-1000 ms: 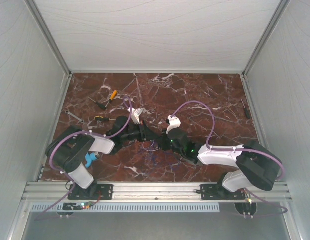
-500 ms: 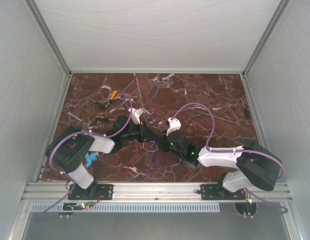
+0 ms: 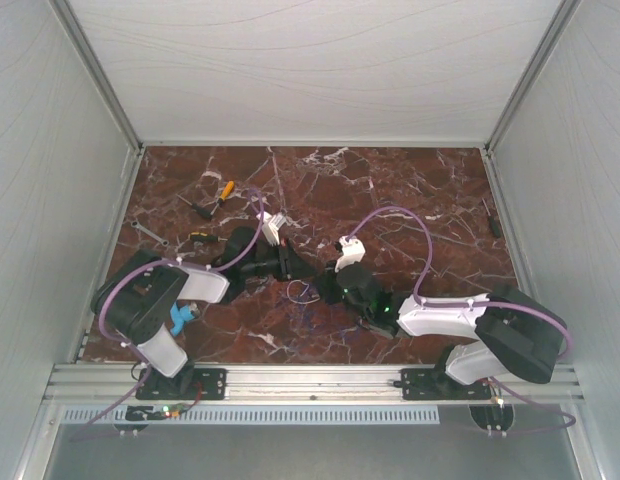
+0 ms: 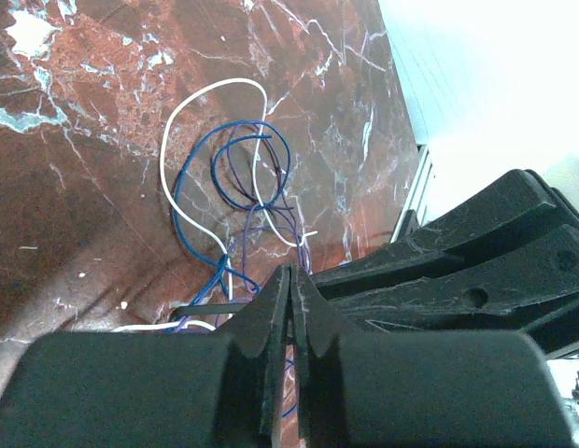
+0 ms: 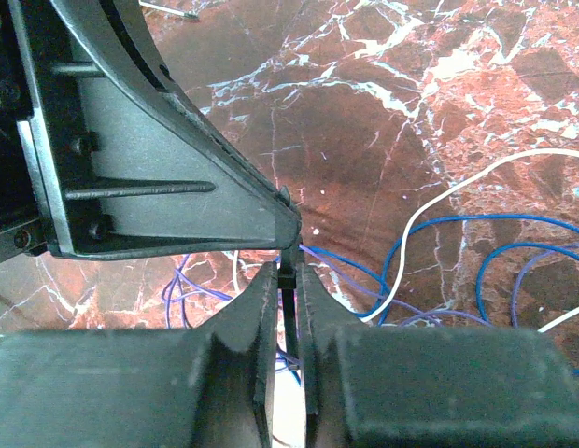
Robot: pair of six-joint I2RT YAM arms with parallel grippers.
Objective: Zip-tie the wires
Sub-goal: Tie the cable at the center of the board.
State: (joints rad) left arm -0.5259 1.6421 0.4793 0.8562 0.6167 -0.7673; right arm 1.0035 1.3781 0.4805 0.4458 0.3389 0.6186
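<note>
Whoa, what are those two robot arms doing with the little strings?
The two arms are meeting over a loose bundle of thin blue and white wires lying on the table. The right gripper pinches a thin black strip right by the wires, which looks like the zip tie. The left gripper is shut, its tip right up against the right one; I can't tell if it holds anything. The wires look loose, not tied yet.

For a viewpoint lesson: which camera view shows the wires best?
Left wrist view: the wires lie centred, white and blue loops clear. The right wrist view catches part at its edge; the top view shows a tiny tangle.
</note>
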